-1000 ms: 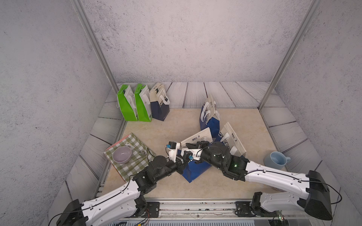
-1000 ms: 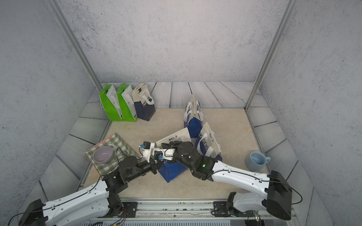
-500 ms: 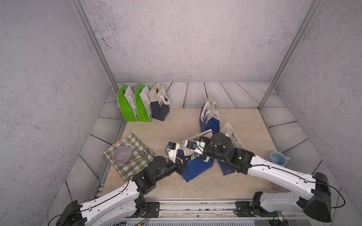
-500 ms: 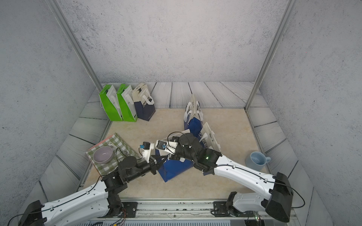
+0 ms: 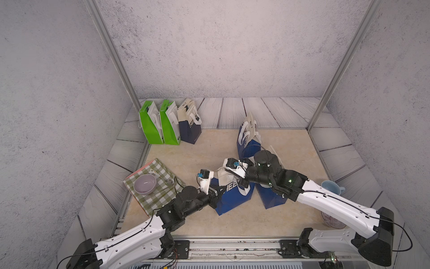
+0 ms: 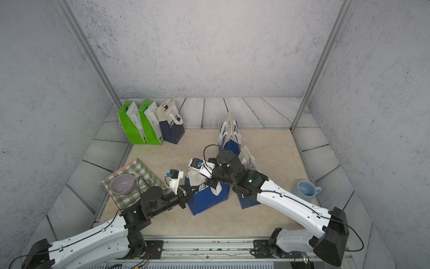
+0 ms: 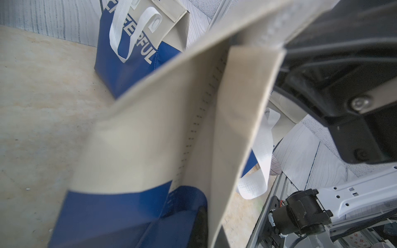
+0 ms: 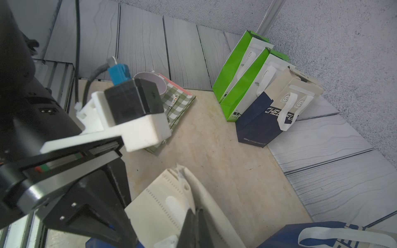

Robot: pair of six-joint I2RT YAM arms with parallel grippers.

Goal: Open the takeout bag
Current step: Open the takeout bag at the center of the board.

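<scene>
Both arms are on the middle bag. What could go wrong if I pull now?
1. The jaws of the left arm and right arm are shut on thin fabric of the takeout bag; pulling may slip off or drag the bag rather than open it.
2. The right arm hangs over the neighbouring blue bag, near the blue mug; a swing could topple either.

Robot lab test cell: grey textured panels (image 5: 209, 46) and aluminium posts (image 5: 111, 53) enclosing beige bench (image 5: 209, 149); white robot arms (image 5: 139, 233) sitting bolted to rail (image 5: 232, 246) along near edge; staged shopping bags (image 5: 169, 123) lining far-left corner.
</scene>
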